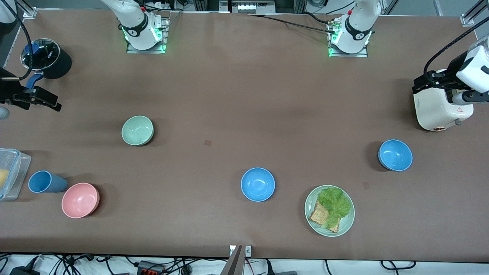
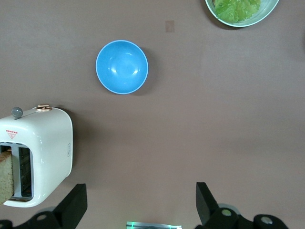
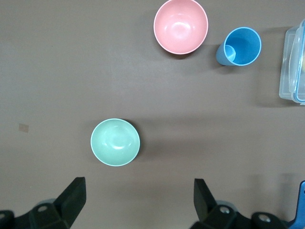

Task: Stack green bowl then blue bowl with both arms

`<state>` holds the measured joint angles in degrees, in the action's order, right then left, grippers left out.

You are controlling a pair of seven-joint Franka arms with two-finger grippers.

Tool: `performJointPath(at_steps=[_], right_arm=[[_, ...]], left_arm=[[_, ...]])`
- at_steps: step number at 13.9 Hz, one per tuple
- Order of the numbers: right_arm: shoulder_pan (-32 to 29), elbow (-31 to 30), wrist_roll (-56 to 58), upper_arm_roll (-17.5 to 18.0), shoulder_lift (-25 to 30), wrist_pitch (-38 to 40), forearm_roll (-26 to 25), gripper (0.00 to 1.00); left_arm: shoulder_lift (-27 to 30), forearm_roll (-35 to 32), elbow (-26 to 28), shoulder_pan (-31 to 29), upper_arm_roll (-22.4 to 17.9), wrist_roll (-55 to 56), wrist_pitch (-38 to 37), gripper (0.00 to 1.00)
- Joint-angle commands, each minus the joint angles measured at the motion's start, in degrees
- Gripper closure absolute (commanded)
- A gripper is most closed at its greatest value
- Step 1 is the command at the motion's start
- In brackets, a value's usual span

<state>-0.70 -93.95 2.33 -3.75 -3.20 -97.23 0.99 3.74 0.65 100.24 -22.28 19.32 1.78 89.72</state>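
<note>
Green bowl (image 1: 137, 130) sits upright and empty on the brown table (image 1: 244, 95), toward the right arm's end, nothing touching it. In the front view, taking that bowl as the centre of a clock, the pink bowl (image 1: 80, 200) lies at about seven o'clock, nearer the front camera, with the blue cup (image 1: 45, 181) upright just beside it and a clear plastic container (image 1: 11, 173) at the table's edge. A black pot with a glass lid (image 1: 47, 58) stands at about ten o'clock.

Two blue bowls are out. The middle blue bowl (image 1: 258, 184) lies at about four o'clock from the green one, well apart from it. The other blue bowl (image 1: 395, 154) sits toward the left arm's end, with the white toaster (image 1: 439, 107) at about one o'clock from it. Between the two blue bowls, nearer the front camera, is the pale green plate (image 1: 345, 223) with lettuce (image 1: 334, 202) and toast (image 1: 319, 214).

The right gripper (image 3: 138, 202) hangs over bare table near the green bowl, fingers spread wide, holding nothing. The left gripper (image 2: 141, 202) hangs over the table beside the toaster, fingers likewise wide apart and empty, with a slice of bread showing in the toaster's slot.
</note>
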Motion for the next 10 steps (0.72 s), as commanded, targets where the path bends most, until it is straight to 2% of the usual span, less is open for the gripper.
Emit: performJointPath(at_steps=[1, 7, 10], right_arm=[[-0.62, -1.59, -0.49, 0.93, 1.44, -0.94, -0.98, 0.0], [-0.62, -1.5, -0.58, 1.11, 1.53, -0.85, -1.43, 0.0], [-0.36, -1.5, -0.58, 1.2, -1.97, -1.03, -1.51, 0.0]], left_arm=[[-0.05, 1.98, -0.4, -0.31, -0.25, -1.51, -0.34, 0.0], [-0.84, 3.57, -0.31, -0.31, -0.51, -1.43, -0.95, 0.0], [-1.45, 3.57, -0.31, -1.18, -0.69, -1.51, -2.36, 0.0]])
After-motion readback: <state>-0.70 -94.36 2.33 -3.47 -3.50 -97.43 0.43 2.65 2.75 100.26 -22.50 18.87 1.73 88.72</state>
